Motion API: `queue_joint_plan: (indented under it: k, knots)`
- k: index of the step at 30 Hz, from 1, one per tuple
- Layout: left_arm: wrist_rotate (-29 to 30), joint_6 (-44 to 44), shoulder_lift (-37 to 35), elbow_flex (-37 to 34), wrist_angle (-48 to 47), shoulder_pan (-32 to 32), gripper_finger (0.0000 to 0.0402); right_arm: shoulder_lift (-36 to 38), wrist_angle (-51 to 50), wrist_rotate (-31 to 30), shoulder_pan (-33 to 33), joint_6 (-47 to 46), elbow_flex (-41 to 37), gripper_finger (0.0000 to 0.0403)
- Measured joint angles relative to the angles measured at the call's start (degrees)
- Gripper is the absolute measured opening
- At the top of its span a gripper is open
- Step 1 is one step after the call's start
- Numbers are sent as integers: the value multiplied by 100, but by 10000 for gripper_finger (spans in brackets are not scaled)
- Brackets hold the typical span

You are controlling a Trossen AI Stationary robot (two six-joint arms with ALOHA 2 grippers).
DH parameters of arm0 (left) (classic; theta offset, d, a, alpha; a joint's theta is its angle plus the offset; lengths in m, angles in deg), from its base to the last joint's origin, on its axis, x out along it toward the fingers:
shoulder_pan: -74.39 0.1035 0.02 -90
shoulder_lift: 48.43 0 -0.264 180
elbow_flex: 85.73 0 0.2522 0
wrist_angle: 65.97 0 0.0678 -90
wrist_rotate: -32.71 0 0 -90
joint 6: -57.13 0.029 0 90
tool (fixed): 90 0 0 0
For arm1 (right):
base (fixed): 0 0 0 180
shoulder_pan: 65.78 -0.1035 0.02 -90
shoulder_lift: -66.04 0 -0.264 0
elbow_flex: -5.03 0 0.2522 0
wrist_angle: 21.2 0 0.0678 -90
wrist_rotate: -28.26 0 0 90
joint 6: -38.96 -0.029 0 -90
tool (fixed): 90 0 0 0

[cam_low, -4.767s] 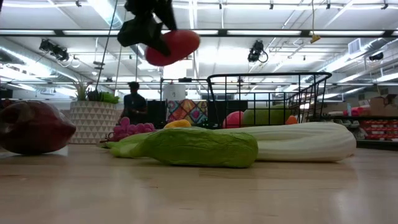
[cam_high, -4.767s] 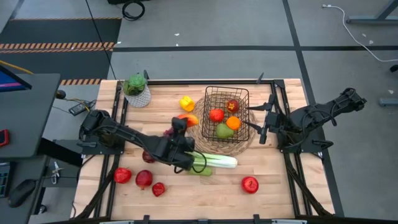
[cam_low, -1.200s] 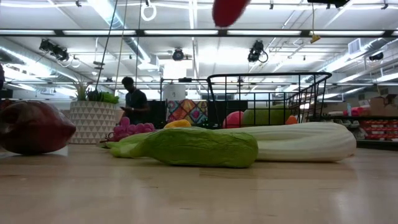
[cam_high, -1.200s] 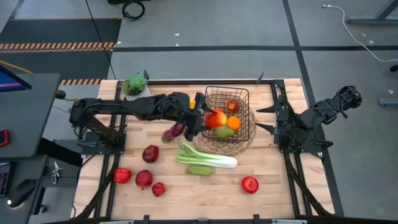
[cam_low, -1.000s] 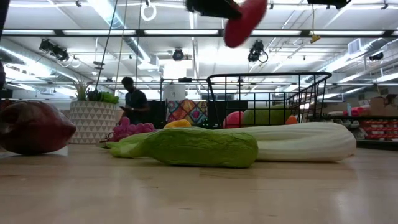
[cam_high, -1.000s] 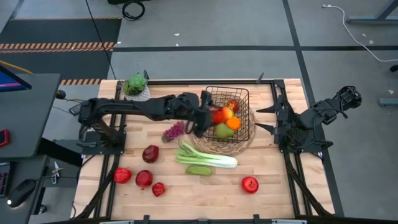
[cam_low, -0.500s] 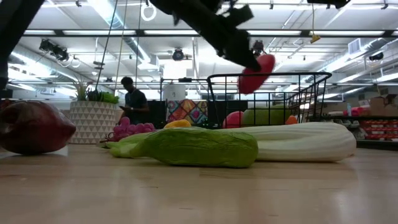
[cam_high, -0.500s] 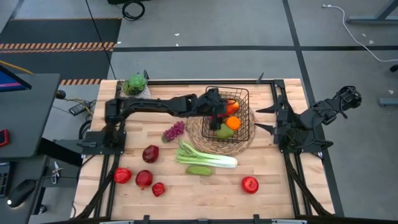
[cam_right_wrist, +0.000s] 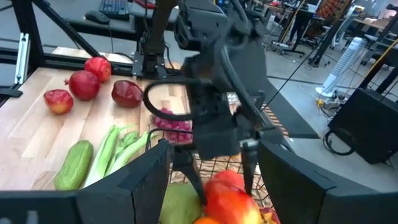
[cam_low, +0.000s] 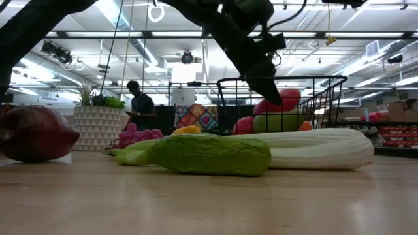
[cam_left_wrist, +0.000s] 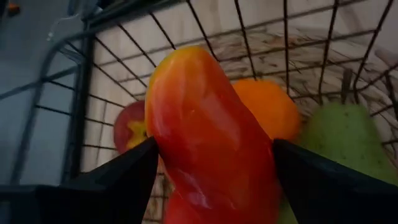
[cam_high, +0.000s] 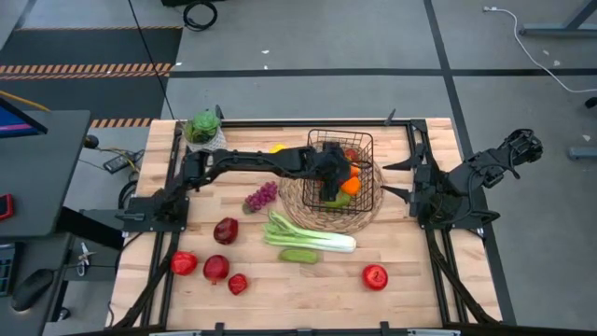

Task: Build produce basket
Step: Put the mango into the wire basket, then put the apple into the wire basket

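We find the basket [cam_high: 340, 170] at upper centre of the high view, with the left gripper [cam_high: 338, 175] inside its rim, clamped on a red-orange mango [cam_left_wrist: 208, 134]. It hangs above an orange [cam_left_wrist: 264, 107] and a green fruit [cam_left_wrist: 339, 130]. Lower onto the free gap before release; dropping risks bruising. The right gripper [cam_high: 399, 177], jaws apart, waits at centre right.

Left arm stretches from frame left to centre, left gripper [cam_high: 338, 174] inside the basket [cam_high: 366, 140] above the fruit there. Leek [cam_high: 312, 238] and cucumber [cam_high: 299, 255] lie below the basket. Right gripper [cam_high: 396, 177] waits open at right of basket.
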State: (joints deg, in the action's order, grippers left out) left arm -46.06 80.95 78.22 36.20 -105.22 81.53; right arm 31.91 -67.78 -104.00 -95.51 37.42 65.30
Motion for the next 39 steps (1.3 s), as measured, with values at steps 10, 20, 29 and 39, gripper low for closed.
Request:
queue_joint_plan:
  k: [10, 20, 29, 39]
  knots:
    - [-29, 68, 51, -10, -400, 9, 309, -49, 28, 0, 1, 7, 0, 247]
    - [-41, 43, 51, -10, -515, 5, 310, -49, 33, 0, 1, 15, 0, 247]
    - [-46, -72, 51, -17, -757, 5, 317, -49, 63, -2, 1, 20, 0, 247]
    - [218, -204, 51, -17, -910, -40, 389, -49, 63, -2, 1, 44, 0, 247]
